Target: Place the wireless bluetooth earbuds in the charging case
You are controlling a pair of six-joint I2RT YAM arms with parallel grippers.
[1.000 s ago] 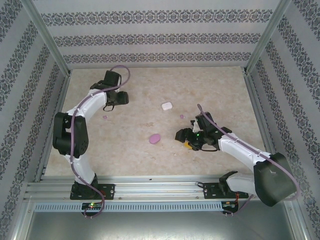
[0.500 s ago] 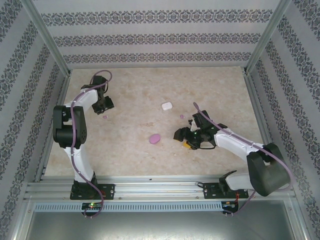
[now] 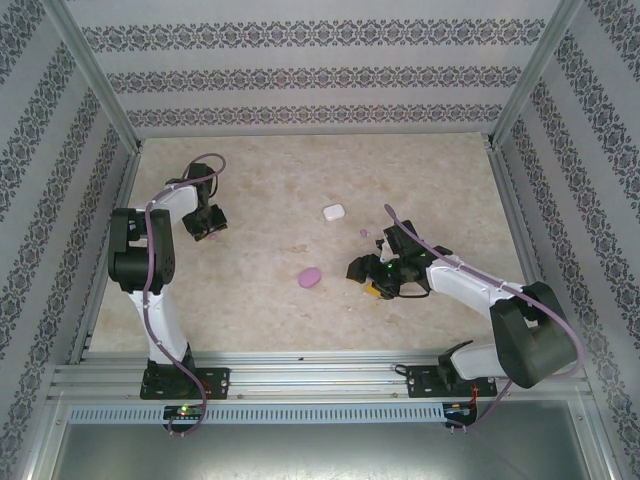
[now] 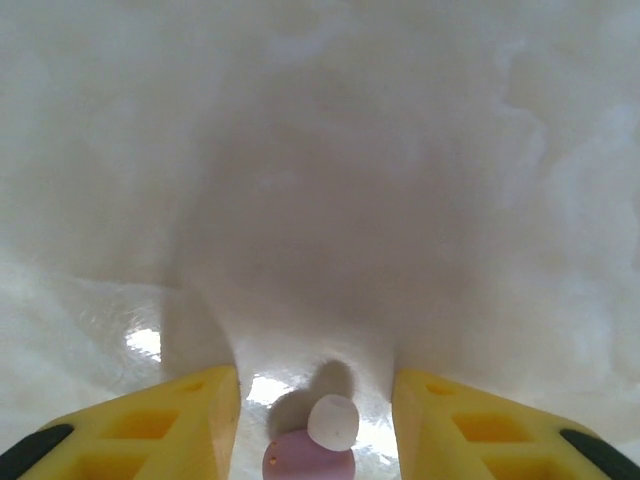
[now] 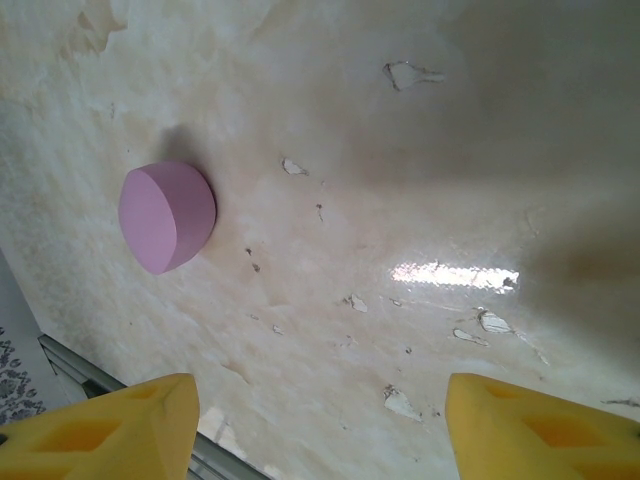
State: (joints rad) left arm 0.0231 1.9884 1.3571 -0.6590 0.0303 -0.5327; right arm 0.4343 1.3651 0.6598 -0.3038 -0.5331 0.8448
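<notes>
Since the earlier frame my left gripper [image 4: 315,388] had swung down and narrowed, its yellow fingers spread either side of one earbud [image 4: 318,440], not touching it. An off-centre squeeze, I judged, could flick that small rounded piece away. The side wall [image 3: 60,200] stood well outside my fingers. Open table [image 3: 270,180] lay toward the white case [image 3: 334,212] and purple case [image 3: 309,277]. My right gripper [image 5: 320,410] hung spread wide, empty.

On table [image 3: 260,170], centre: far case [image 3: 334,212]; in front, slightly left, near case [image 3: 309,277]. Right of near case: right gripper [image 3: 368,281], with right earbud [image 3: 364,232] just behind. Far left: left earbud [image 4: 331,424] on table between fingers of left gripper [image 4: 315,395].
</notes>
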